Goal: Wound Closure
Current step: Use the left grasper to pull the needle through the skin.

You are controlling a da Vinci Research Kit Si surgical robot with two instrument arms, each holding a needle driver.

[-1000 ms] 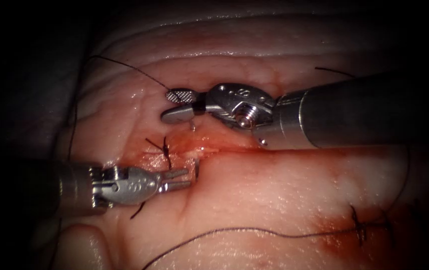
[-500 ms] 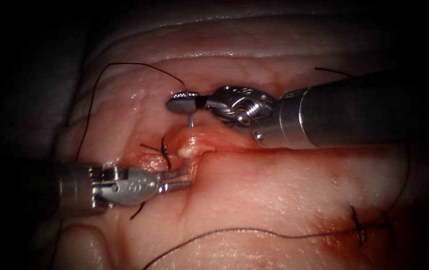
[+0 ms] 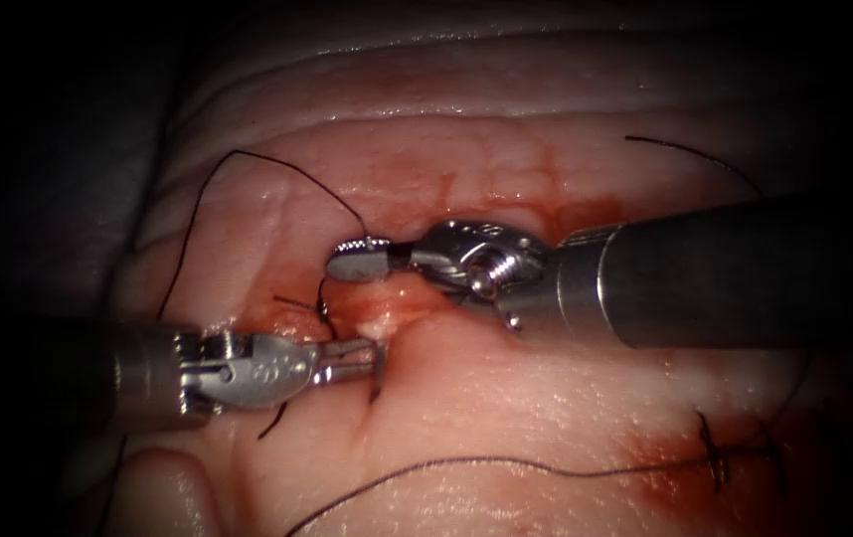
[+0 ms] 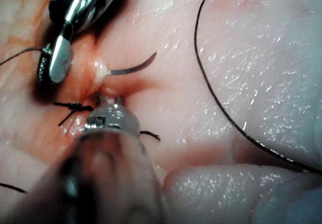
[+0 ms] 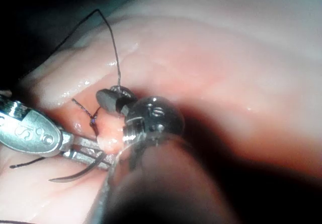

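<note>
The right tool's fingers (image 3: 362, 257) clamp the thin curved steel needle's (image 4: 132, 68) tail, its tip through the pale pink tissue (image 3: 546, 398), beside the left tool's parted fingers (image 3: 352, 359); rotating along its curve seems kindest.

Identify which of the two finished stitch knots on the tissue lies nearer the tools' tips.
The knot beside the left tool, just left of where the needle emerges. The other knot sits far right, away from both tools.

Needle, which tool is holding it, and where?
Right tool grips needle near its thread end, mid-curve in tissue; left tool holds nothing.
</note>
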